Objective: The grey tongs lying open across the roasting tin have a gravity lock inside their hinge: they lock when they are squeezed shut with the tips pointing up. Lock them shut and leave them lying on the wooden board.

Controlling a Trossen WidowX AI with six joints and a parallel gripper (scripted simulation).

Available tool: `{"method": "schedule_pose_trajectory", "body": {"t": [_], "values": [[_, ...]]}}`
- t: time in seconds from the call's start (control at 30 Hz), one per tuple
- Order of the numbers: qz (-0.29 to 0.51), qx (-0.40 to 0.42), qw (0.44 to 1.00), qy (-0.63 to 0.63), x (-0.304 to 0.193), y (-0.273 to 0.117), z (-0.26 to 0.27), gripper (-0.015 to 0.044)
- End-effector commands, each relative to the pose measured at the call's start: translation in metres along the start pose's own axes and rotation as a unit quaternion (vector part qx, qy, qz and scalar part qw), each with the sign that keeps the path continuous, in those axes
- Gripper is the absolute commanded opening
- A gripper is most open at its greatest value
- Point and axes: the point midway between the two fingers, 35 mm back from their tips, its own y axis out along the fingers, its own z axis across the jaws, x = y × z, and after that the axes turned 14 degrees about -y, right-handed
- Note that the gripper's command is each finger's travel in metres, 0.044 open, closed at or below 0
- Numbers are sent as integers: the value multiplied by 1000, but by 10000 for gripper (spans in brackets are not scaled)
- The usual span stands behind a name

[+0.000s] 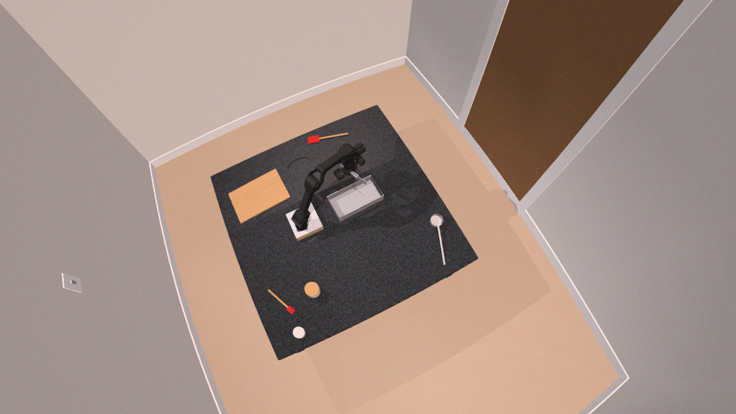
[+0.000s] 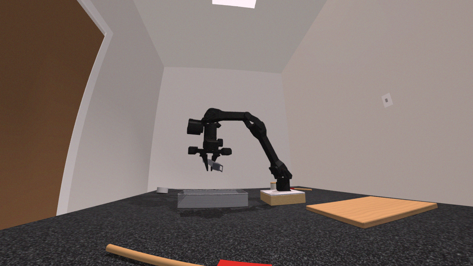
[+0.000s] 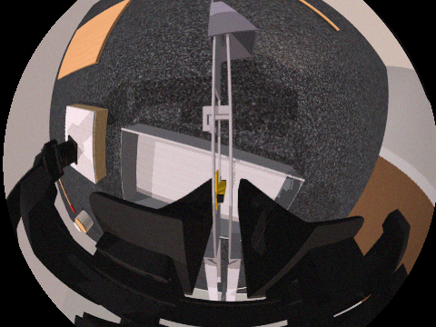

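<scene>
While pinching the grey tongs [image 1: 355, 177] [image 2: 216, 165] [image 3: 230, 118] with the gripper [image 1: 353, 173] [image 2: 209, 170] [image 3: 229, 183] above the roasting tin [image 1: 355, 202] [image 2: 212, 200] [image 3: 173, 173], left of centre in the exterior frame, partly hides them behind black fingers; leaves lock engagement unverifiable.

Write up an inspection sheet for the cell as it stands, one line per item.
Surface: dark speckled worktop
Job's things: tongs squeezed together, above roasting tin; wooden board apart from both; lock state cannot be told
Clutter: two red-headed tools, pale long-handled ladle-like tool, tan-topped jar, white round item
Gripper: shut on tongs
Cables: nothing seen
Surroundings: plain walls, brown doorway, wall switch or socket
</scene>
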Motion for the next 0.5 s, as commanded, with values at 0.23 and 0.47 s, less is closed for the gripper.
{"method": "schedule_pose_trajectory", "body": {"t": [0.23,0.47], "values": [[-3,1,997,77,70,0,1,-150],[-6,-1,993,121,117,-1,7,-150]]}}
